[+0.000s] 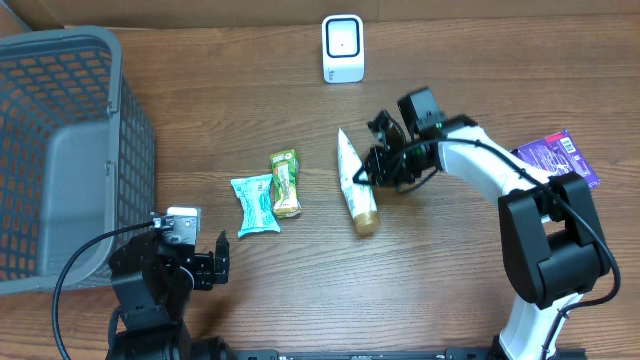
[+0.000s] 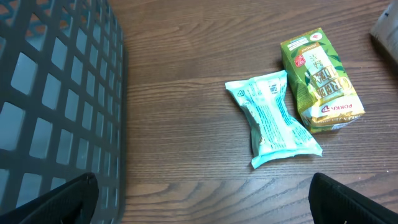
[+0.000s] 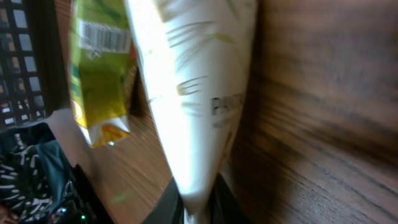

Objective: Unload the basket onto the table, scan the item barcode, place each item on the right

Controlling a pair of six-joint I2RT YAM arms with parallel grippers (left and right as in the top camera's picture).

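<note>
Tube (image 1: 354,185) is seen lying on the worktop (image 1: 300,290) right of centre, below the scanner (image 1: 343,48) and well apart from it. Its long axis runs away from the robot with a slight tilt. The flat crimped end is pointed toward the scanner and the brown cap toward the near edge. The right end effector (image 1: 378,168) is set against the tube's right side at mid-length. Only in the right wrist view is the grip shown up close: the white body narrows down into the dark fingers (image 3: 168,208), which are pressed almost together and pinch the tube. A barcode (image 3: 106,37) on the carton (image 1: 286,183) is also shown only there, and no barcode can be made out on the tube in any view. Printing on the carton and the packet (image 1: 254,204) is readable in the left wrist view alone, where both are seen lying side by side and touching. The left end effector (image 1: 218,262) is held spread wide and empty near the basket (image 1: 135,150). The following are counted from overhead: one tube, one carton, one packet, one purple pack (image 1: 560,158) at the right edge, one scanner, one basket and two arms.
</note>
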